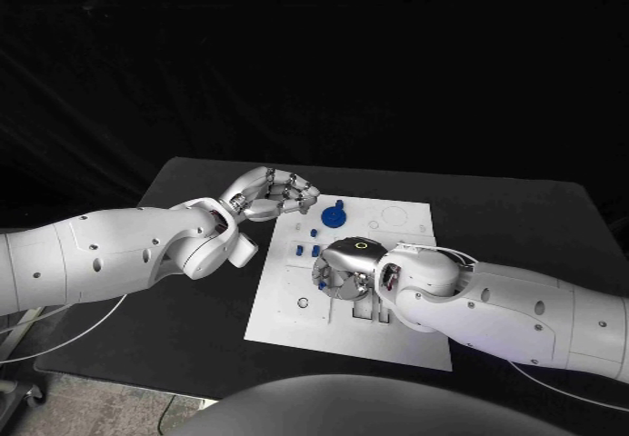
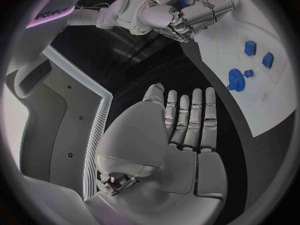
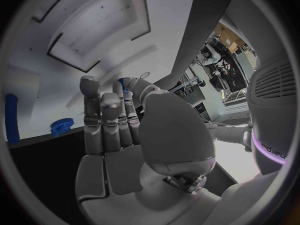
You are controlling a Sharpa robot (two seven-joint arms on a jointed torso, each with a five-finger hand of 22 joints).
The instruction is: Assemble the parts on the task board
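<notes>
Status, mid-assembly as far as I can judge. The white rectangular task board (image 1: 394, 218) sits mid-table on the black table (image 1: 524, 209). Loose small blue parts are on it: a blue toothed gear disc (image 1: 334, 217) near the far edge and two small blue block pieces (image 1: 308, 249) just beside my right hand. Several cut-outs and slots on the board look unfilled, e.g. the rectangular recesses (image 3: 94, 40) in the right wrist view, so I'd say most of the work is left. Can't confirm any part seated yet.

My right hand (image 1: 347, 268) is over the board centre, fingers curled down toward the plate. The right wrist view shows a small blue tip (image 3: 122, 81) between my fingertips (image 3: 105, 101), so I read it as pinching a small blue piece. Shape unclear, mostly hidden.

My left hand (image 1: 269, 193) hovers at the board's far-left corner, near the gear. In the left wrist view the fingers (image 2: 190, 117) are straight and side by side, nothing in them.

Orientation: gear lies flat, axis pointing up from the board, with a small blue stub (image 2: 249, 73) just beside it. A tall blue piece most likely stands upright at the edge of the right wrist view; long axis pointing up from the board. Which way the pinched piece points, can't tell.
</notes>
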